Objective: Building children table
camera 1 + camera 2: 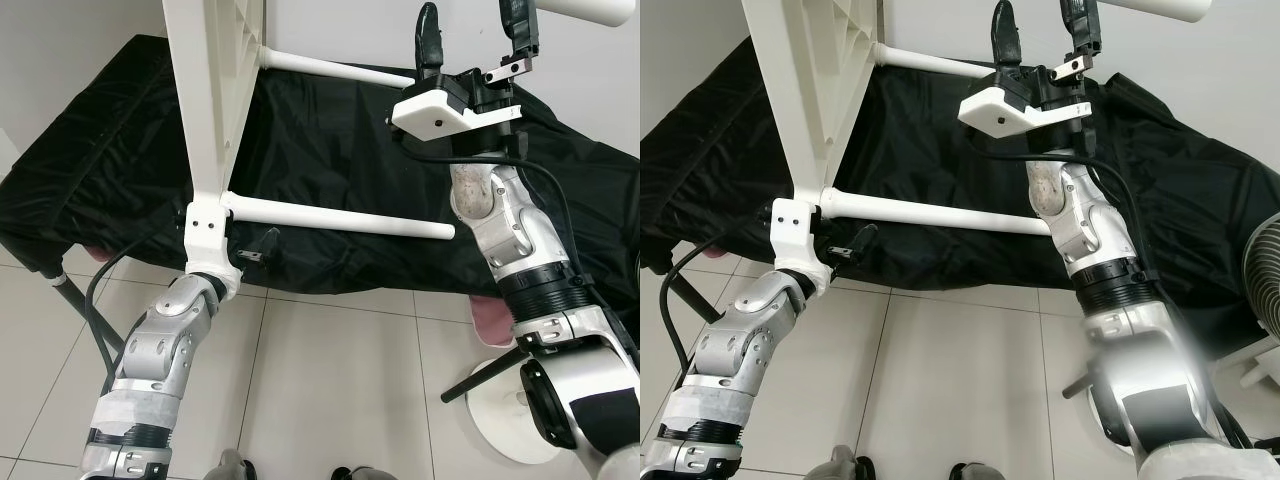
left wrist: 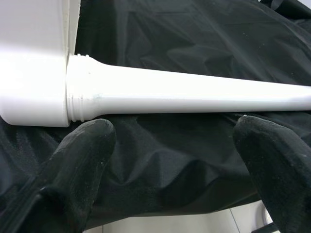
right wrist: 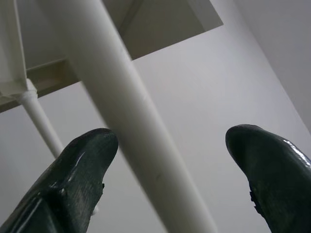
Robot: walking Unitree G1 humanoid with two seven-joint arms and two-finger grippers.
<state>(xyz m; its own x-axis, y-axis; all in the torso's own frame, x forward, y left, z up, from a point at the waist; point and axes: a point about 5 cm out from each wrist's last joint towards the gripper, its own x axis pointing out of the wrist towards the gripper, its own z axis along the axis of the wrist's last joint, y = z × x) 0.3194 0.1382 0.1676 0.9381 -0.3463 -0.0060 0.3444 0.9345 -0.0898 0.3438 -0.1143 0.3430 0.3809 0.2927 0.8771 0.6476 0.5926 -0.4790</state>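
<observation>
In the left eye view, a white table top (image 1: 212,100) stands on its edge over a black cloth (image 1: 340,150) that is spread across a low support. Two white legs stick out sideways from the top: a lower leg (image 1: 340,217) near the front edge of the cloth and an upper leg (image 1: 335,68) further back. The left tool (image 1: 262,248) sits just below the lower leg, close to the corner where that leg joins the top, with one black finger visible against the cloth. The right tool (image 1: 472,40) is raised high, fingers spread wide, and a third white leg (image 1: 590,10) crosses the corner of the view just beside it. A round white fan base (image 1: 510,410) stands on the tiled floor (image 1: 330,380) beside the right arm.

The right eye view shows the same layout, with a fan grille (image 1: 1262,265) at the edge.

In the left wrist view, the threaded end of the lower leg (image 2: 184,92) is set into the corner block of the table top (image 2: 31,63). The fingers (image 2: 82,155) are spread apart beneath the leg, not touching it, with the cloth (image 2: 184,160) behind.

In the right wrist view, the third leg (image 3: 131,121) runs between the spread fingers (image 3: 77,179), closer to one than the other; whether it touches cannot be told. A corner of the table top (image 3: 160,29) shows at the left edge.
</observation>
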